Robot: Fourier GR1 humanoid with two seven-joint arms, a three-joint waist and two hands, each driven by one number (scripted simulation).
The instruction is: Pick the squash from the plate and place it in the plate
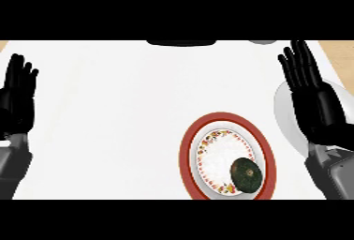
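A dark green round squash (pixel 245 175) lies on the lower right part of a red-rimmed plate (pixel 191 140) with a floral inner ring, at the lower right of the white counter. To its right a plain white plate (pixel 282 105) is partly hidden behind my right hand (pixel 314 101), which is open with fingers straight up, above and right of the squash, not touching it. My left hand (pixel 17 101) rests open at the view's left edge, far from both plates.
A dark object (pixel 183 43) sits at the counter's far edge, with a grey rounded thing (pixel 261 42) beside it. A wooden surface (pixel 342 56) shows past the counter's right edge. The white counter (pixel 117 117) spreads wide between the hands.
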